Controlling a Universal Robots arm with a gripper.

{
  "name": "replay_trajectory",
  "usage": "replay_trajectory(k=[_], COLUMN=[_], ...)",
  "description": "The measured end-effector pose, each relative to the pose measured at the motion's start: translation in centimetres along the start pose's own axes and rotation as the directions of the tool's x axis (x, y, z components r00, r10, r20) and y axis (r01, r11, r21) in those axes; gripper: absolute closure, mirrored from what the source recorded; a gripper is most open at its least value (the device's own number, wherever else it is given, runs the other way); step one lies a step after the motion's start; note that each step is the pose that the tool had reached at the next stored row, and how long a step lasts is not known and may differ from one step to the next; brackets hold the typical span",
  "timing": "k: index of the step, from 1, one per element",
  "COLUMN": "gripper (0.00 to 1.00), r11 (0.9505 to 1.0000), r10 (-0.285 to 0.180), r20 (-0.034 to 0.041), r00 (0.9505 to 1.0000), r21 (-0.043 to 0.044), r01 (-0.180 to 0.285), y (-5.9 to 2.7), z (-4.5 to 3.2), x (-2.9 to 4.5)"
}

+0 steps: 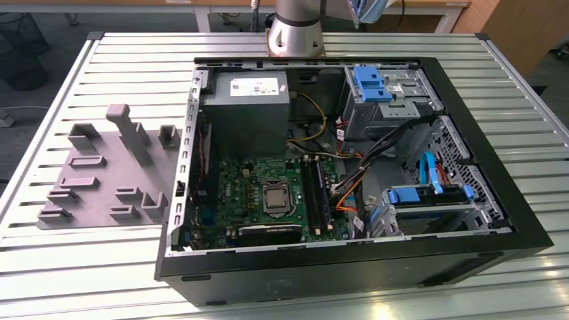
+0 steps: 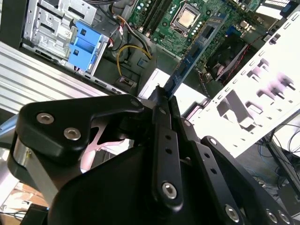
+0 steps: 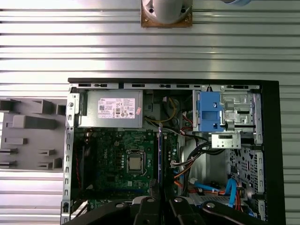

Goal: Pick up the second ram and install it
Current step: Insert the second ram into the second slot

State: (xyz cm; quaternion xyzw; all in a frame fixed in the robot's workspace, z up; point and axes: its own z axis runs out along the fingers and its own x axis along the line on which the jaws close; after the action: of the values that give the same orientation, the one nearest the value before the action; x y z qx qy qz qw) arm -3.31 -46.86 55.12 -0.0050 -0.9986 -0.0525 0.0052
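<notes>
Gripper (image 2: 161, 101) clamped on ram (image 2: 197, 51) (one end pinched, rest jutting straight out from fingertips). Held high above open case (image 3: 267, 140), long axis aimed at motherboard (image 2: 164, 18) slots.

Table (image 1: 106, 60), upper left of exterior view: ribbed metal slats, looking silvery and catching glare. PC case (image 1: 356, 273) frame is showing matt black; inside panels are looking like bare grey sheet metal, perforated at right. Power supply (image 1: 244, 110) w/ dull grey metal skin and a paper label. Drive brackets (image 1: 369, 83) are showing glossy blue plastic. Motherboard (image 1: 258, 193): green board, CPU lid shining metallic. Fixture block (image 1: 111, 173), left: matt grey, looking like plastic. Gripper (image 2: 161, 101) in second wrist view is showing smooth black, semi-gloss, w/ bright metal screws. Second ram (image 2: 199, 47): blue-green board, slight sheen.
</notes>
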Motion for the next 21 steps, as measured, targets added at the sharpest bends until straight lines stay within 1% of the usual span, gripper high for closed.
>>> replay_trajectory(k=[4, 5, 21], gripper=[0.86, 0.86, 0.86], r11=[1.0000, 1.0000, 1.0000], r10=[0.000, 0.000, 0.000], r20=[-0.0001, -0.0001, -0.0001], r00=[1.0000, 1.0000, 1.0000], r21=[0.0005, 0.0003, 0.0003], r01=[0.000, 0.000, 0.000], y=[-0.06, -0.26, -0.37], z=[0.56, 2.46, 3.46], x=[0.00, -0.02, -0.04])
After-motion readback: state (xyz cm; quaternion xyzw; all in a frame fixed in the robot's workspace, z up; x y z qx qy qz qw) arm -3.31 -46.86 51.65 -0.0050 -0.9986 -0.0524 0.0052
